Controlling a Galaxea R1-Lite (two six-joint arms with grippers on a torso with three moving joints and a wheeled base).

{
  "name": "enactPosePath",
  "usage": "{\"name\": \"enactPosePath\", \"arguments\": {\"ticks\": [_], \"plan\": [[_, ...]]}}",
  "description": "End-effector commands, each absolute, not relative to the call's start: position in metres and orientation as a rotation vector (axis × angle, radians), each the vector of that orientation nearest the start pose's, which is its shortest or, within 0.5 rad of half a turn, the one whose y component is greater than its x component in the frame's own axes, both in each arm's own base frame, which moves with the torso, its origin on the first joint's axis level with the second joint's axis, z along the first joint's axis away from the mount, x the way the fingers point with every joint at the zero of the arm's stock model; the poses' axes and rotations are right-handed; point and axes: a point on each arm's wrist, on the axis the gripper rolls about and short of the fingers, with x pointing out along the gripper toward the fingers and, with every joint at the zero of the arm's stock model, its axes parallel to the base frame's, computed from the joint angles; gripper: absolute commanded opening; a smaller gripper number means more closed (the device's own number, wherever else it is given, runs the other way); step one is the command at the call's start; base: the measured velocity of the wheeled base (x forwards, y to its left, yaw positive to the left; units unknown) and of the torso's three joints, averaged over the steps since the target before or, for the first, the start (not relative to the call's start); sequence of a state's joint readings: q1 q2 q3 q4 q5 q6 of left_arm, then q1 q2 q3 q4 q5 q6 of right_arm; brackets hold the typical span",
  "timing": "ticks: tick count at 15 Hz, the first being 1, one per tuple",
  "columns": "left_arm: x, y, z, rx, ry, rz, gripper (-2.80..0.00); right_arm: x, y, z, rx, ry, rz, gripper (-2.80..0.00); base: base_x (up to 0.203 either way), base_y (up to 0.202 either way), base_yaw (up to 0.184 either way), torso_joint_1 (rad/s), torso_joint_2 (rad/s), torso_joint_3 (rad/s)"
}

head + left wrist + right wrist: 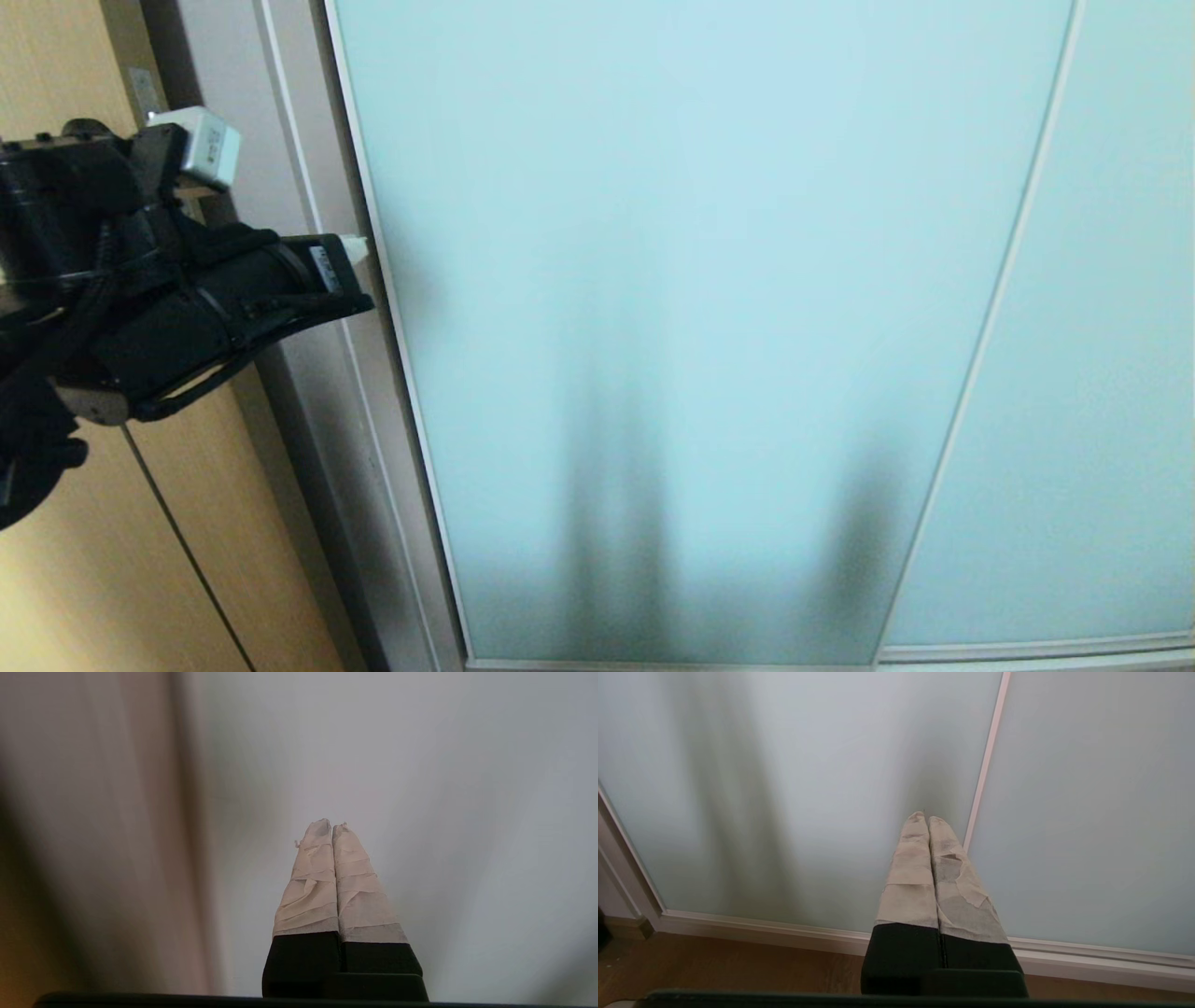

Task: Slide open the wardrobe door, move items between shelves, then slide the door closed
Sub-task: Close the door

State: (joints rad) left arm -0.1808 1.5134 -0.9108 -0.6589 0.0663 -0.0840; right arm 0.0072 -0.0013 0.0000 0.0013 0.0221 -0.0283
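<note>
The sliding wardrobe door (691,308) is a wide frosted pale blue-green glass panel in a thin silver frame, and it stands closed. My left gripper (355,246) is raised at the door's left edge, its taped tips right at the frame. In the left wrist view the left gripper (332,826) is shut and empty, with the pale glass (420,788) close in front of it. My right gripper (926,817) is shut and empty too, low before the door (784,788) near the strip between two panels. The shelves and the items are hidden behind the glass.
A second frosted panel (1102,373) lies to the right behind a silver strip (999,299). A grey-white jamb (308,308) and a light wood room door flank the door on the left. Below are the bottom rail (756,933) and wooden floor (738,966).
</note>
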Motion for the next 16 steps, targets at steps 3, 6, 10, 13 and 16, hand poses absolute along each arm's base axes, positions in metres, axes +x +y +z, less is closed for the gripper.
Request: {"name": "enactPosePath", "arguments": {"ticks": [3, 6, 10, 13, 16], "plan": [[0.201, -0.029, 0.287, -0.044, -0.155, 0.03, -2.8, -0.023, 0.0, 0.075, -0.029, -0.001, 0.031, -2.8, 0.0, 0.0, 0.0, 0.0, 0.0, 0.0], [0.147, -0.018, 0.289, -0.013, -0.222, 0.094, -2.8, -0.023, 0.0, 0.075, -0.029, -0.001, 0.031, -2.8, 0.0, 0.0, 0.0, 0.0, 0.0, 0.0], [0.073, -0.003, 0.269, 0.002, -0.236, 0.185, -2.8, -0.023, 0.0, 0.075, -0.029, -0.001, 0.031, -2.8, 0.0, 0.0, 0.0, 0.0, 0.0, 0.0], [0.018, 0.006, 0.228, 0.015, -0.227, 0.25, -2.8, -0.023, 0.0, 0.075, -0.029, -0.001, 0.031, -2.8, 0.0, 0.0, 0.0, 0.0, 0.0, 0.0], [-0.02, 0.009, 0.179, 0.047, -0.172, 0.289, -2.8, -0.023, 0.0, 0.075, -0.029, 0.0, 0.031, -2.8, 0.0, 0.0, 0.0, 0.0, 0.0, 0.0]]}}
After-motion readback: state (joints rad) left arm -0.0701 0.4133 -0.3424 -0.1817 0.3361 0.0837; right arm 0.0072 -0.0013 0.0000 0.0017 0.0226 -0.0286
